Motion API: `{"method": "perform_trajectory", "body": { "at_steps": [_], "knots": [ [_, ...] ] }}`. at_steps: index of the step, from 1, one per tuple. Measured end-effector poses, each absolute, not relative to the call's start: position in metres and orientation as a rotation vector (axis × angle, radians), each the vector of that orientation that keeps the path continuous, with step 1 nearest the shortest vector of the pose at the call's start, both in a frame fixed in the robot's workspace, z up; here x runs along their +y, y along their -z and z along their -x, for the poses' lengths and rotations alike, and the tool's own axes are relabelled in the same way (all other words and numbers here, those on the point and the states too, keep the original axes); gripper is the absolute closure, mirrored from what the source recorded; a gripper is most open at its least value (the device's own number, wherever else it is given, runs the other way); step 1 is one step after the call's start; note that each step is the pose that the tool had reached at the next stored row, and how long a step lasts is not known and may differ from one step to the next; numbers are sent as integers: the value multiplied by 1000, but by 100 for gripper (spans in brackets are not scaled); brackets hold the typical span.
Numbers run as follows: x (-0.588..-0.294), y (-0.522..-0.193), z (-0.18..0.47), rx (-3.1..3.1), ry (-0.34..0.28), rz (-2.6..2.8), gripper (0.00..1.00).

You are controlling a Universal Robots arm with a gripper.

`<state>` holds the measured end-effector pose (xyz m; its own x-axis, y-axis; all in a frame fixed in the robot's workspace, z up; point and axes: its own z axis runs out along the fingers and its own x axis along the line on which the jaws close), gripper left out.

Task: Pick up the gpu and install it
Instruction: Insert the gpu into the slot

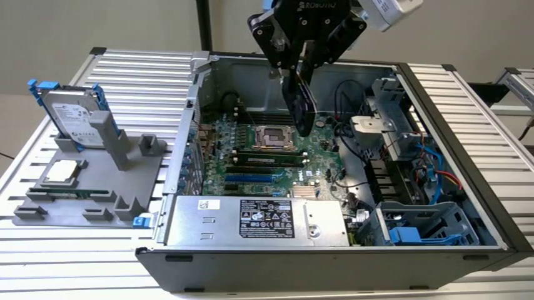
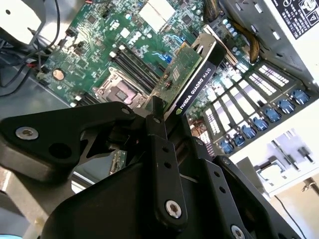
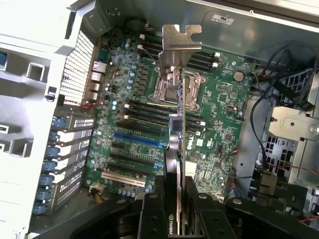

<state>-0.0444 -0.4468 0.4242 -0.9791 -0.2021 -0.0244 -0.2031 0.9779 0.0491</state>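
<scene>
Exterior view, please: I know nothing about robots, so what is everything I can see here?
gpu: one, dark with a green board, held on edge above the motherboard.
case: one, black and grey, open, on the table.
motherboard: one, green, inside the case.
power supply: one, silver, inside the case by its near wall.
hard drive: one, silver with blue rails, upright in the holder.
holder: one, grey, at the exterior view's left.
table: one, pale slatted metal, under everything.
gripper: one, black, shut on the gpu.
</scene>
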Motion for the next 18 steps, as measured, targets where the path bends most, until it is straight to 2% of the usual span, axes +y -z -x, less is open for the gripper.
{"method": "perform_trajectory", "body": {
  "at_steps": [18],
  "knots": [
    [-447,-425,44,3083,-82,506,100]
  ]
}}
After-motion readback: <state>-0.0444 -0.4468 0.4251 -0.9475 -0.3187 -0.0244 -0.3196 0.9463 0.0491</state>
